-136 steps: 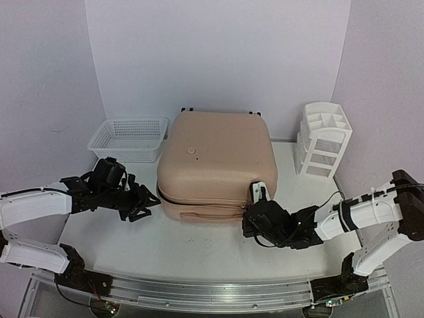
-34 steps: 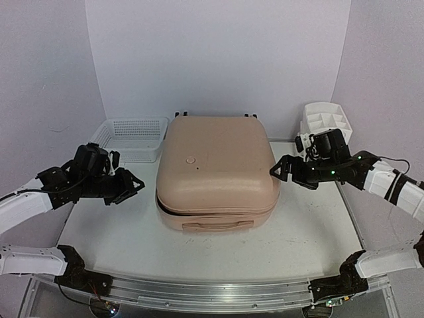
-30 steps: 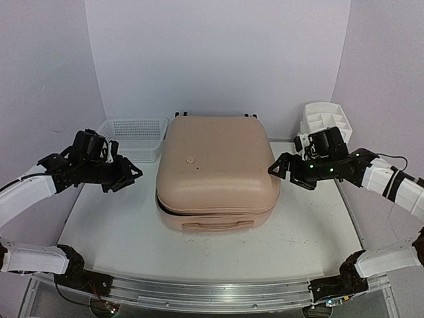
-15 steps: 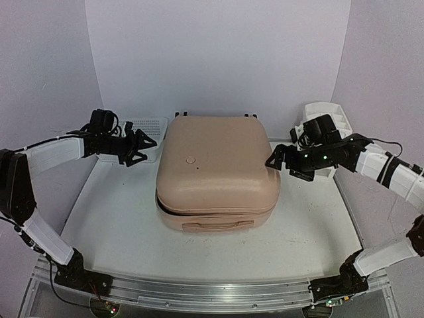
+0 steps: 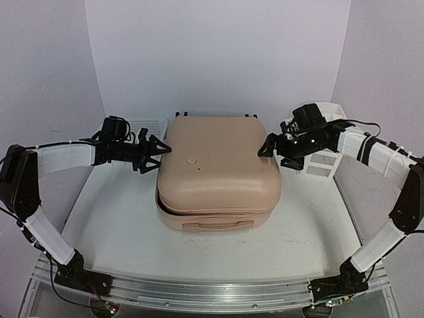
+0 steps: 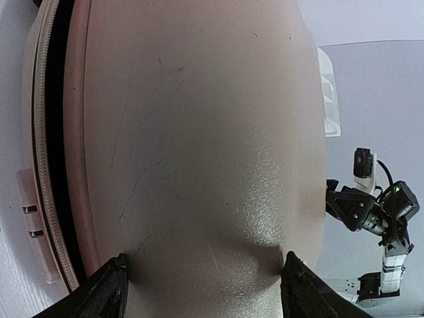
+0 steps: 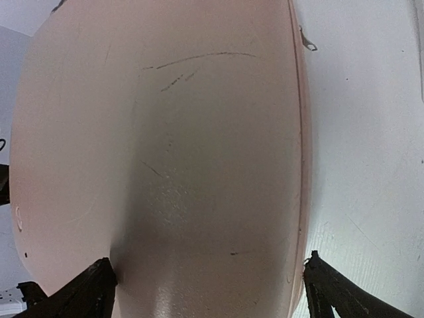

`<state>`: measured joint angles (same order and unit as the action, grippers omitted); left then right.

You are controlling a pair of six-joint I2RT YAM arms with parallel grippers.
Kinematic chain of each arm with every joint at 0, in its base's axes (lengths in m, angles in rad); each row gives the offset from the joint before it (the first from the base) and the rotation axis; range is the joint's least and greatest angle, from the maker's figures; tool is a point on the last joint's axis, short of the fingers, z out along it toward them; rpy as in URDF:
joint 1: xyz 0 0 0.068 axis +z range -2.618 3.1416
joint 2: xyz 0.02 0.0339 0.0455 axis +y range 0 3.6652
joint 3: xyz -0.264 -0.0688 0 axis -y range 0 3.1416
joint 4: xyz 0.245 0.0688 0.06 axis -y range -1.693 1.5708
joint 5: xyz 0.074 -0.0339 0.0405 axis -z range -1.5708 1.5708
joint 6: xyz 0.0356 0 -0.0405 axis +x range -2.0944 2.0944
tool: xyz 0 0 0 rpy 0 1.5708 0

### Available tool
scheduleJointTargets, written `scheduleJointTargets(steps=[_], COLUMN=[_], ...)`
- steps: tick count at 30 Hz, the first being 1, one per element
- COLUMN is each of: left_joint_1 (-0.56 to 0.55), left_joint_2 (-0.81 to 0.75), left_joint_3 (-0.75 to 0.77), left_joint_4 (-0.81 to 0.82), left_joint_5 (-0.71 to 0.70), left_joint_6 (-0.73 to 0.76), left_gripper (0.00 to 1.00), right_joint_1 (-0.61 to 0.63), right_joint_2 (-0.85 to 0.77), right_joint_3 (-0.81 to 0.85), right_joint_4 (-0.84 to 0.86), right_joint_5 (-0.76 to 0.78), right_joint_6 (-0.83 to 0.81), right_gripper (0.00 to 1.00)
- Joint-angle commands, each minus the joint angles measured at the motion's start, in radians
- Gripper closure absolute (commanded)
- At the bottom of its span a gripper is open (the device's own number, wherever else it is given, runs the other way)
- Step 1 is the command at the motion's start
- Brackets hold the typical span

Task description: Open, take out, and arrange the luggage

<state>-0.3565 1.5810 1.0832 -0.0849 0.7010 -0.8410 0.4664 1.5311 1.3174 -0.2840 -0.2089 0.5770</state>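
Flanking the shut luggage [image 5: 215, 169] mid-frame, left gripper [image 5: 161, 152] and right gripper [image 5: 267, 146] gape empty; opening, unpacking and arranging remain.

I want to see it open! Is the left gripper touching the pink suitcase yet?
Cannot tell. In the left wrist view the suitcase fills the space between the open fingers of the left gripper, but no view shows contact or a gap plainly.
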Motion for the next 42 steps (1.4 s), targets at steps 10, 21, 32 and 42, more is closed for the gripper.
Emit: scheduleJointTargets(steps=[10, 21, 32, 42], left_joint_1=[-0.208, -0.487, -0.301, -0.121], left_joint_2=[0.007, -0.060, -0.185, -0.036], left_joint_3=[0.143, 0.083, -0.004, 0.173], left_joint_4=[0.162, 0.162, -0.166, -0.381], left_joint_5=[0.049, -0.202, -0.339, -0.337], left_joint_6=[-0.178, -0.184, -0.005, 0.210], left_gripper=[0.23, 0.25, 0.26, 0.49], right_joint_1=[-0.114, -0.146, -0.146, -0.146], right_joint_2=[-0.030, -0.060, -0.180, -0.400], right_joint_3=[-0.069, -0.010, -0.012, -0.204], right_joint_4=[0.137, 0.004, -0.169, -0.207], right_joint_5=[-0.317, -0.194, -0.005, 0.095], right_joint_6=[0.072, -0.100, -0.189, -0.134], right_gripper=[0.02, 0.02, 0.02, 0.02])
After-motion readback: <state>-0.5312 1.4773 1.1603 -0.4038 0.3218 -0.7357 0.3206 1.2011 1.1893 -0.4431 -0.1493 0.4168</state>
